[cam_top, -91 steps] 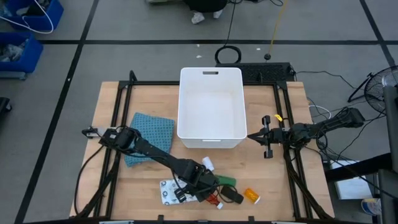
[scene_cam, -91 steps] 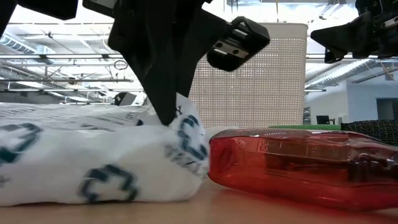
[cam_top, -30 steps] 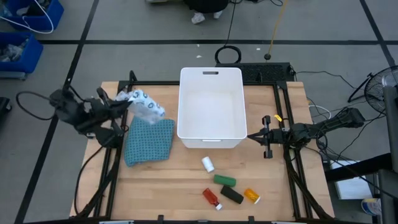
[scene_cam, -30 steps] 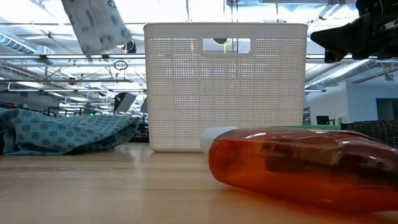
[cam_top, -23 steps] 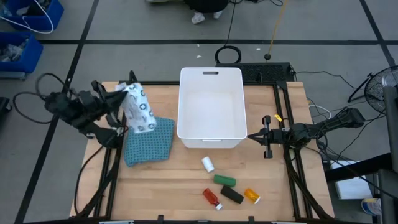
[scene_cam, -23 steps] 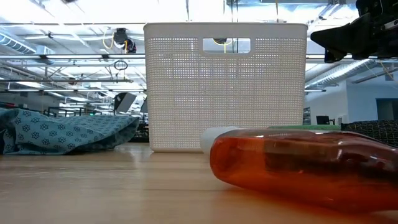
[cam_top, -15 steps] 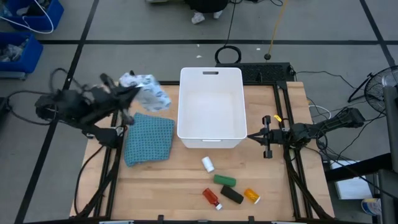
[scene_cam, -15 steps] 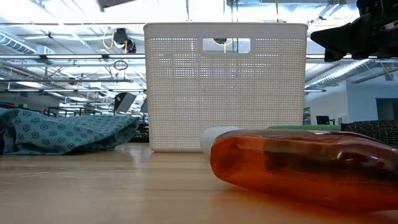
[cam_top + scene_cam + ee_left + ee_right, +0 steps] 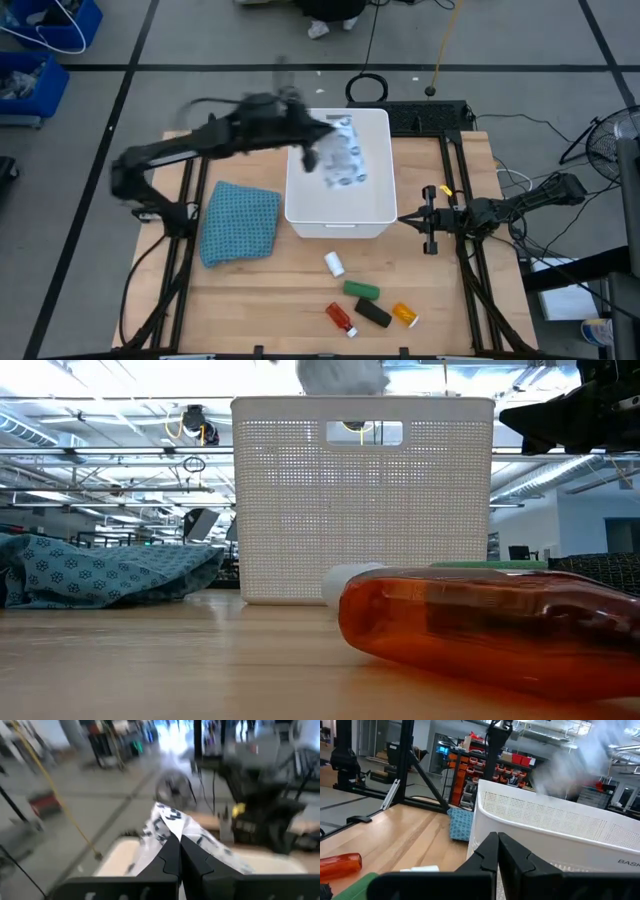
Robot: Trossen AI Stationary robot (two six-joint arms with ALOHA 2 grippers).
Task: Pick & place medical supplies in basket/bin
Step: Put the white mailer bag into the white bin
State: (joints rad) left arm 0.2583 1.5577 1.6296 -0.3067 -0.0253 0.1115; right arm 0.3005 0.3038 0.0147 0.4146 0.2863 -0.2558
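Observation:
The white printed packet (image 9: 346,160) hangs over the white bin (image 9: 338,228), held by my left gripper (image 9: 317,148), which is shut on it. In the low view the packet (image 9: 342,374) blurs above the bin's rim (image 9: 360,402). The white roll (image 9: 334,264), green block (image 9: 361,290), black block (image 9: 373,313), red bottle (image 9: 340,318) and orange bottle (image 9: 404,314) lie on the table near its near edge. My right gripper (image 9: 424,222) is shut and waits beside the bin's right wall. My left gripper (image 9: 178,842) pinches the packet between its two fingers at one end (image 9: 173,826). The fingers come from the table's left side. The rest of the packet spreads out beyond the fingertips, lifted clear above the bin's inside.
A blue-teal cloth (image 9: 240,222) lies crumpled left of the bin. The red bottle (image 9: 490,630) fills the low view's foreground. Black frame rails run along the table's left and right sides. Bare wood shows between the bin and the small items.
My left arm has swung from beyond the table's left edge toward the right and now reaches over the bin, staying shut on the packet. The packet has travelled with it, lifted clear, from above the cloth's far side to above the bin.

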